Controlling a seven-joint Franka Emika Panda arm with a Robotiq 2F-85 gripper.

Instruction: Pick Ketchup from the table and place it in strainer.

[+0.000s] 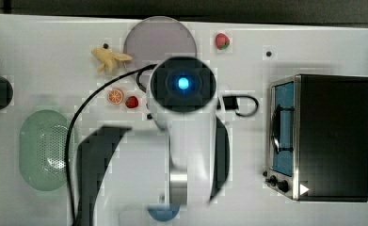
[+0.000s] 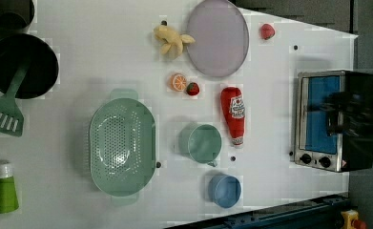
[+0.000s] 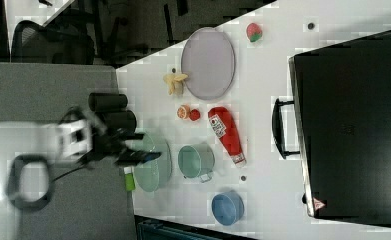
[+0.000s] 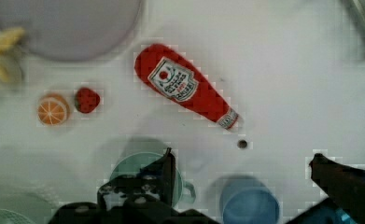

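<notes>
The Ketchup (image 2: pixel 233 114) (image 3: pixel 226 134) (image 4: pixel 189 88), a red squeeze bottle with a white label, lies flat on the white table (image 2: pixel 79 57). It rests between the toaster oven and the green cup. The mint-green strainer (image 2: pixel 122 145) (image 1: pixel 43 149) (image 3: pixel 153 162) sits beyond the cup, with nothing in it. My gripper (image 4: pixel 245 170) hovers above the table near the bottle's cap end, open wide with nothing between its fingers (image 4: pixel 166 172). In the top view the arm (image 1: pixel 184 94) covers the bottle.
A green cup (image 2: pixel 201 143) and a blue cup (image 2: pixel 224 190) stand near the bottle. An orange slice (image 2: pixel 178 82), a strawberry (image 2: pixel 192 88), a banana (image 2: pixel 170 39) and a lilac plate (image 2: pixel 217 38) lie past its base. A toaster oven (image 2: pixel 332 119) flanks the bottle.
</notes>
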